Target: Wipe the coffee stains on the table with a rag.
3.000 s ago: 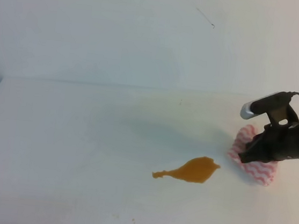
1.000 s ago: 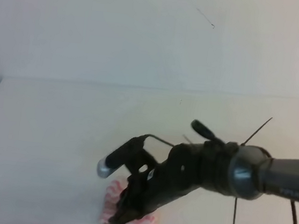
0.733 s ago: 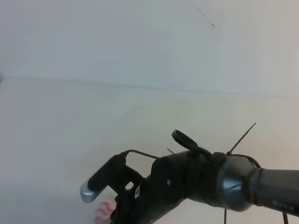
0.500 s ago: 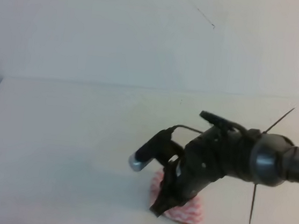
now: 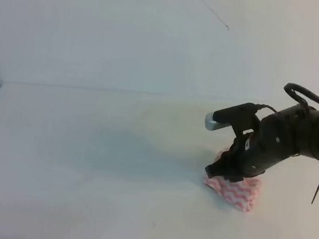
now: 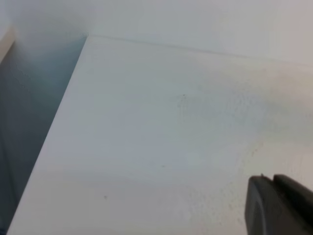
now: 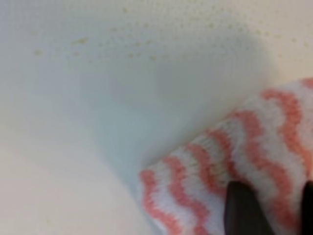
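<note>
Left of the high view: bare white table [image 5: 76,144], no puddle showing on it. In the left wrist view, only a dark part of the left gripper [image 6: 279,205] at the bottom right corner; jaw state impossible to tell. Right of centre: rag [image 5: 238,190], pink-and-white wavy stripes, lying flat on the table near the right edge. Right gripper [image 5: 222,172] down on the rag's left end, arm reaching in from the right. In the right wrist view, a dark fingertip [image 7: 242,205] pressed onto the rag [image 7: 230,161]; whether clamped or loosened, unclear. Faint tan specks [image 7: 146,51] on the tabletop beyond the cloth.
</note>
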Motion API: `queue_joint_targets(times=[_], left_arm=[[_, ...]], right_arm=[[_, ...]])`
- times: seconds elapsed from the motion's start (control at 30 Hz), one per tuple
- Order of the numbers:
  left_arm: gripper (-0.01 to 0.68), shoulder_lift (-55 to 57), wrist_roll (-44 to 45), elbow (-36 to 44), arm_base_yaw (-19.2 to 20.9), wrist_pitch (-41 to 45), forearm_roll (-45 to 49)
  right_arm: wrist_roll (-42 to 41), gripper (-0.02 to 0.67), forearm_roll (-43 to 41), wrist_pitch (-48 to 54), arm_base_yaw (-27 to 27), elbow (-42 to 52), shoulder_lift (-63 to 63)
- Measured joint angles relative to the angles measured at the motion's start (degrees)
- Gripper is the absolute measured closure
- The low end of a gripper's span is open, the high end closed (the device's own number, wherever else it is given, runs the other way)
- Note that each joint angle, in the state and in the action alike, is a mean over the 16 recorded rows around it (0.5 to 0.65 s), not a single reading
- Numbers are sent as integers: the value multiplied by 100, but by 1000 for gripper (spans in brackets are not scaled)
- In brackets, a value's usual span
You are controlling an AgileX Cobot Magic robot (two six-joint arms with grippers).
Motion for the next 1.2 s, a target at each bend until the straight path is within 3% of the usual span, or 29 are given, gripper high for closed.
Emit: queue_joint_targets(times=[0.17,0.3,0.53,0.77,1.2], left_arm=[[674,0,0,-16,0,0,0],[674,0,0,0,0,0,0],[674,-10,0,-31,0,18,-1],[674,-10,0,-31,0,18,-1],[674,-10,0,-16,0,12,0]], right_arm=[[75,369,-84,-12,-84,0,-400],[80,348,-304,50,-86,1,-999],[315,478,-987,270,-84,64,-2532],[1053,615,-1980,495,-84,658,-4259],[2695,645,-2942,223,-84,3605,-7252]])
